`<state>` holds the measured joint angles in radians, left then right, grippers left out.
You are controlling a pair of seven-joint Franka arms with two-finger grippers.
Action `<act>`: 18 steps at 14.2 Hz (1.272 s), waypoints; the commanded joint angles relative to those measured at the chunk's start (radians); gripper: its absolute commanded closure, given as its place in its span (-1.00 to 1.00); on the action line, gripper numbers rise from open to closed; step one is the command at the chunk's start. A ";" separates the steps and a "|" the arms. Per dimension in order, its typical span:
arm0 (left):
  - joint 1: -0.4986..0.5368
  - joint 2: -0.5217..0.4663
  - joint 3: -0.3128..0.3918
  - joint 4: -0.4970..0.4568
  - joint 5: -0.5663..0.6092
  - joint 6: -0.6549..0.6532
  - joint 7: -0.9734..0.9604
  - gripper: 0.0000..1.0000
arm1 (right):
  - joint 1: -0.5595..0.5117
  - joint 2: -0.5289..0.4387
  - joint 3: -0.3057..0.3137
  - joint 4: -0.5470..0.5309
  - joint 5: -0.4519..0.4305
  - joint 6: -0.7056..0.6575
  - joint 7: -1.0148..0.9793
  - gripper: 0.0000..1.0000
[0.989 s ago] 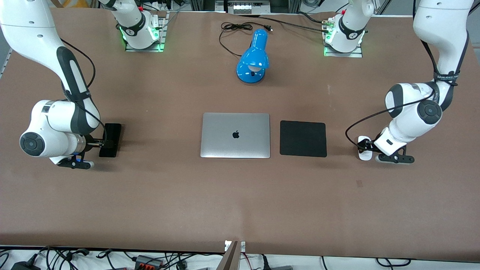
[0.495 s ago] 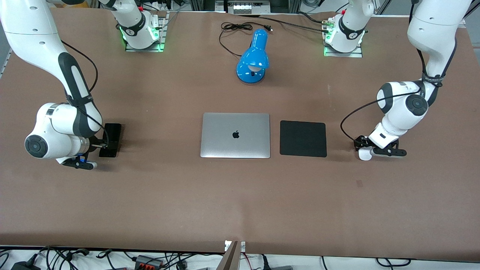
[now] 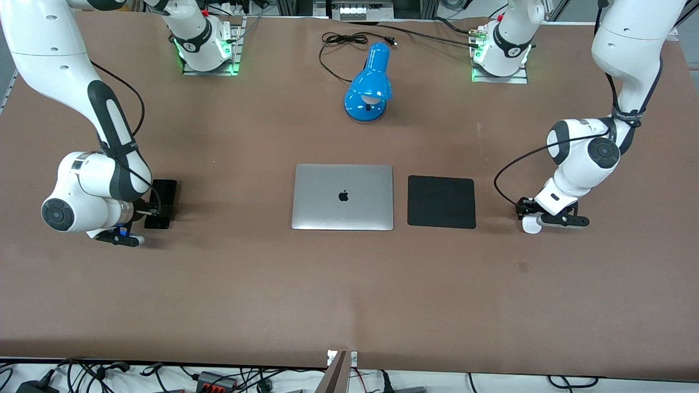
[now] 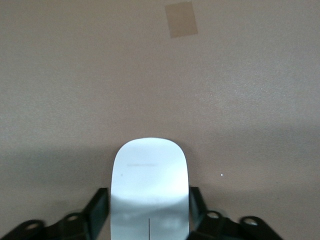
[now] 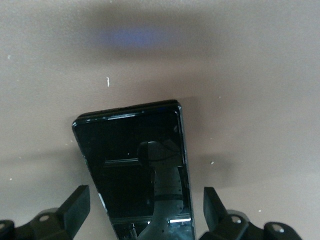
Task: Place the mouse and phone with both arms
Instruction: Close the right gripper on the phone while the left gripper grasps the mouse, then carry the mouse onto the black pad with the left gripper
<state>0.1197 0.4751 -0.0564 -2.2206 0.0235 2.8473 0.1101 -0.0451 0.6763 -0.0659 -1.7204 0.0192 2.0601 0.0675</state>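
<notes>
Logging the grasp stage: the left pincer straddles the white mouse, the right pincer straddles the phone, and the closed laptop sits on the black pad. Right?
One thing is off: the closed laptop lies on the bare table beside the black pad, not on it, as the front view shows. The rest holds: the left pincer straddles the white mouse, and the right pincer straddles the phone.

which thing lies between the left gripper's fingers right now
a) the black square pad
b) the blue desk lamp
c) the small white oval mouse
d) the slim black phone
c: in the left wrist view, the small white oval mouse lies on the brown table, with the black fingers of the left gripper on either side of it; the right gripper straddles the phone instead.
</notes>
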 commanded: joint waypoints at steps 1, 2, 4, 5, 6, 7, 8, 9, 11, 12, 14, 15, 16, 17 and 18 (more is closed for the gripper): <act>0.006 -0.007 -0.003 -0.007 0.019 0.007 0.026 0.17 | -0.018 0.005 0.011 -0.007 0.013 0.011 0.006 -1.00; 0.011 -0.010 -0.003 -0.002 0.019 0.006 0.043 0.25 | -0.018 0.006 0.011 -0.008 0.013 0.011 0.005 -1.00; 0.009 -0.029 -0.007 0.007 0.019 -0.006 0.059 0.31 | -0.018 0.008 0.011 -0.013 0.013 0.009 0.002 -1.00; 0.008 -0.048 -0.010 0.024 0.019 -0.053 0.057 0.33 | -0.018 0.006 0.011 -0.013 0.013 0.009 0.003 -1.00; 0.006 -0.062 -0.013 0.067 0.019 -0.141 0.057 0.33 | -0.019 0.008 0.011 -0.013 0.013 0.009 0.003 -1.00; 0.002 -0.070 -0.014 0.129 0.018 -0.270 0.053 0.32 | -0.019 0.008 0.011 -0.013 0.013 0.011 0.003 -1.00; -0.003 -0.069 -0.014 0.203 0.018 -0.383 0.049 0.31 | -0.019 0.009 0.011 -0.014 0.013 0.009 0.002 -1.00; -0.009 -0.061 -0.017 0.279 0.016 -0.489 0.046 0.21 | -0.019 0.009 0.011 -0.018 0.013 0.009 0.002 -1.00; -0.061 -0.059 -0.034 0.389 0.013 -0.667 0.034 0.17 | -0.019 0.011 0.011 -0.027 0.013 0.008 -0.008 -1.00; -0.099 -0.059 -0.037 0.426 0.004 -0.730 -0.007 0.20 | -0.018 0.009 0.011 -0.028 0.013 0.002 -0.011 -1.00; -0.197 -0.056 -0.037 0.450 0.007 -0.776 -0.227 0.22 | -0.018 0.009 0.011 -0.028 0.013 -0.003 -0.011 -0.58; -0.245 -0.049 -0.036 0.450 0.013 -0.776 -0.309 0.22 | -0.016 0.009 0.011 -0.028 0.013 -0.005 -0.011 -0.33; -0.285 -0.038 -0.036 0.446 0.015 -0.773 -0.343 0.23 | -0.015 0.006 0.011 -0.028 0.013 -0.006 -0.011 -0.09; -0.313 -0.023 -0.036 0.438 0.015 -0.767 -0.368 0.28 | -0.015 0.006 0.011 -0.028 0.013 -0.008 -0.011 0.11; -0.366 -0.006 -0.033 0.434 0.022 -0.749 -0.430 0.29 | -0.015 0.003 0.011 -0.028 0.012 -0.012 -0.012 0.30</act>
<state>-0.1890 0.4272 -0.0998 -1.7972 0.0232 2.0906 -0.2407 -0.0510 0.6857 -0.0623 -1.7344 0.0287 2.0553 0.0657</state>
